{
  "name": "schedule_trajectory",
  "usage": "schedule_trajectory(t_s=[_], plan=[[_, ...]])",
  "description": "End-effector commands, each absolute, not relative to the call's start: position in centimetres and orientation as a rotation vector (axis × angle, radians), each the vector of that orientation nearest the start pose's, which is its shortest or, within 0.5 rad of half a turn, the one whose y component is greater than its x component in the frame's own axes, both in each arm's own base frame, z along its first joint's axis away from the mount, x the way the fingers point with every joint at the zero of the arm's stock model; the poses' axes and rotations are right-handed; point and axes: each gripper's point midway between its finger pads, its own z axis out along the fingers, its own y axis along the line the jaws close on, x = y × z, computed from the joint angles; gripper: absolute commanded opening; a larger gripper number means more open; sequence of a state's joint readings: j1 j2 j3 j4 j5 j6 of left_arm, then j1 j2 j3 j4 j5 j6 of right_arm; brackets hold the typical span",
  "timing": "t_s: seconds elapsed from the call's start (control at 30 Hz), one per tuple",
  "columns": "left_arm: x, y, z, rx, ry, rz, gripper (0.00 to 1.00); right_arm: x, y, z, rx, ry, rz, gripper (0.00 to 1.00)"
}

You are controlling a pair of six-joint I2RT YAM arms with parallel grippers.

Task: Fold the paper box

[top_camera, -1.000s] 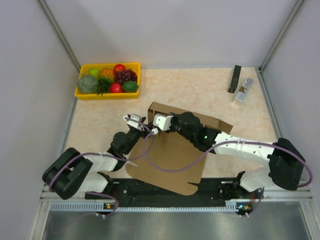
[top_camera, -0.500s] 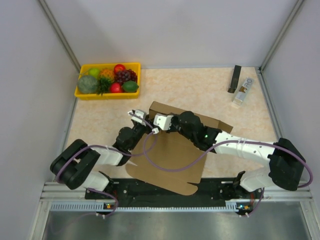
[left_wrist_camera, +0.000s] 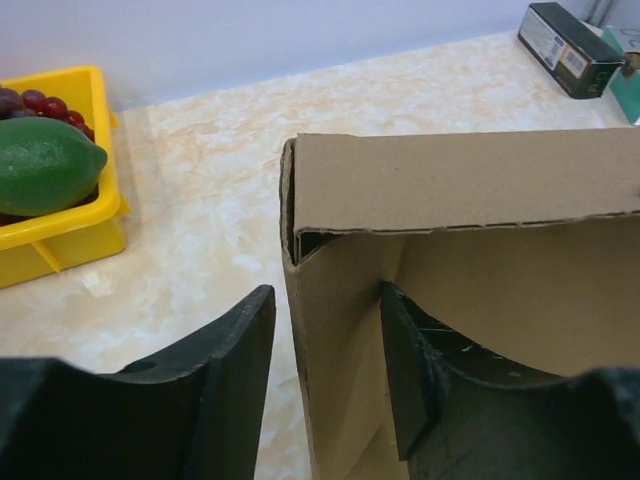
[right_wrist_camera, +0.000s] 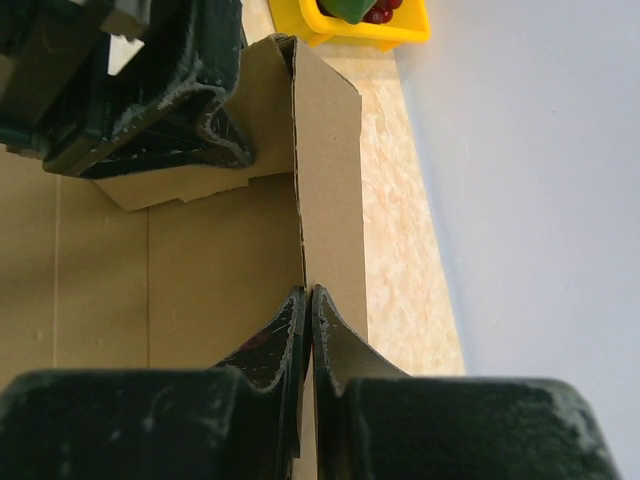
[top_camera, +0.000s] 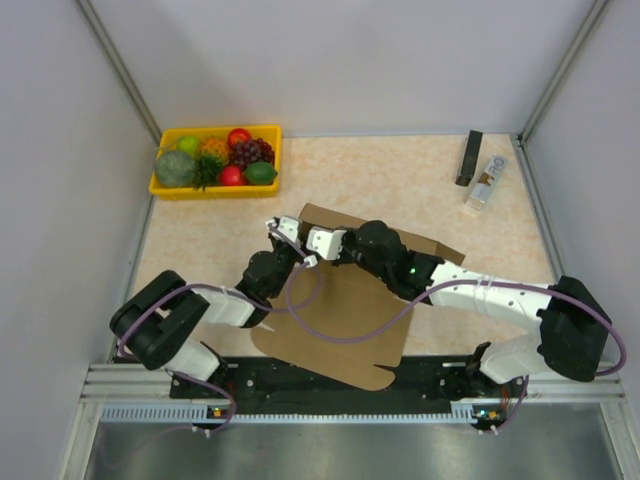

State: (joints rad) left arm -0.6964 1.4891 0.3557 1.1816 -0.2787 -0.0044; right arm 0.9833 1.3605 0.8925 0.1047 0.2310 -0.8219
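The paper box (top_camera: 345, 325) lies mid-desk (top_camera: 400, 185), its flat sheet running to the near edge and its far wall standing upright. The right arm (top_camera: 480, 295) crosses over it and hides part of that wall from above. The left gripper (left_wrist_camera: 325, 360) holds its fingers (left_wrist_camera: 235, 375) apart, one on each side of the wall's left corner; whether they touch the card cannot be made out. The right gripper (right_wrist_camera: 308, 305) has its fingers (right_wrist_camera: 340, 350) pressed together at a crease in the card, and it is unclear whether any card is nipped between them. The yellow fruit tray (left_wrist_camera: 60, 235) is cut off at the edge of the left wrist view.
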Motion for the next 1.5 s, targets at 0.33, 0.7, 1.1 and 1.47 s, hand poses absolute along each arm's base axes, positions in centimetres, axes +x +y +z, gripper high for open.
schedule_trajectory(t_s=[0.33,0.7,1.1,1.47], plan=[[34.8,-21.6,16.5,0.222,1.395,-0.168,0.06,27.5,33.5,20.9,-1.413,1.319,0.054,0.00],[34.4,-22.3,15.3,0.236,1.463,-0.225,0.41,27.5,33.6,21.3,-1.418,1.310,0.052,0.00],[35.8,-22.5,12.9,0.229,1.575,-0.081,0.04,27.4,33.6,21.8,-1.411,1.293,0.062,0.00],[34.2,-22.3,12.2,0.207,1.516,-0.103,0.30,27.2,33.3,21.0,-1.429,1.293,0.054,0.00]])
